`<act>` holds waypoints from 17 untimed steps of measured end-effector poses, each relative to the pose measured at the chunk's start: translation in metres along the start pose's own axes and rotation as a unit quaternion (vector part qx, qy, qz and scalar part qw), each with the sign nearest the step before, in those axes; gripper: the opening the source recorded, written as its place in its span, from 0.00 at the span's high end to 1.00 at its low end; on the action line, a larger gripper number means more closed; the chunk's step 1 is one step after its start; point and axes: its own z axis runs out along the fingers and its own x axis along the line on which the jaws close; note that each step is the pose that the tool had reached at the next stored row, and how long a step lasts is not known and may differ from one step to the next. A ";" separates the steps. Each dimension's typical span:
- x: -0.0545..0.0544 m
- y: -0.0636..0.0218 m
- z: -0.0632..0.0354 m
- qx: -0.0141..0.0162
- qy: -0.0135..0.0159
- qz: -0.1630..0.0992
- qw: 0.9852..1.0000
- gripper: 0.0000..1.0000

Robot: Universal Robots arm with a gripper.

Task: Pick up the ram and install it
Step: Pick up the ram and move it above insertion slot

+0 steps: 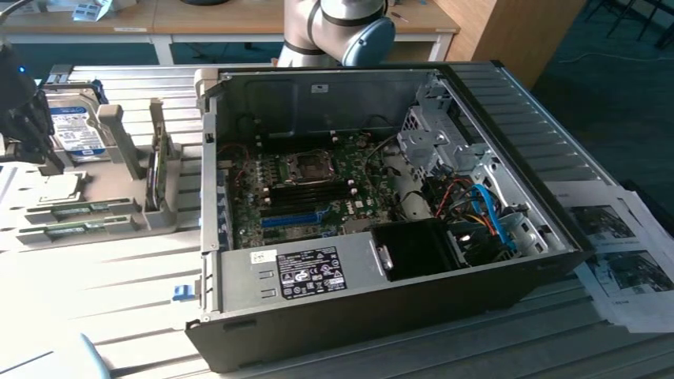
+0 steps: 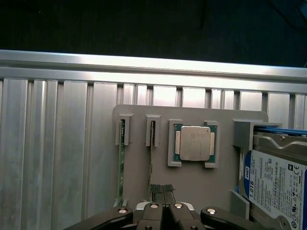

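While the gripper hangs over the grey plastic holder, its ribbed black pads are pressed tight together w/ nothing seen between them, so you've got a clenched, empty hand. The ram, a thin green board standing on edge in a slotted bracket, runs right up to the fingertips; can't tell if they touch it. A twin stick stands parallel just beside it. On the ram's other side sits the square silver CPU in its frame, then the HDD w/ glossy blue-white label. All of it rests on a ribbed aluminium table.

In the exterior view you see the holder at 9 o'clock of the open PC case — dark metal, smooth side wall. Inside, the green mobo carries a square socket w/ long black slots at its 6 o'clock. The arm's pale rounded joint is at 12 — printed sheets at 4.
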 end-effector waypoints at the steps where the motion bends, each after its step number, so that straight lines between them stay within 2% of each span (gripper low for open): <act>1: 0.000 0.0000 0.0000 0.000 0.000 0.000 1.000 0.90; 7: 0.000 0.0000 0.0000 0.000 0.000 0.000 1.000 0.89; 8: 0.000 0.0000 0.0000 0.000 0.000 0.000 1.000 0.83; 15: 0.000 0.0000 0.0000 0.000 0.000 0.000 1.000 0.83; 16: 0.000 0.0000 0.0000 0.000 0.000 0.000 1.000 0.82; 17: 0.000 0.0000 0.0000 0.000 0.000 0.000 1.000 0.75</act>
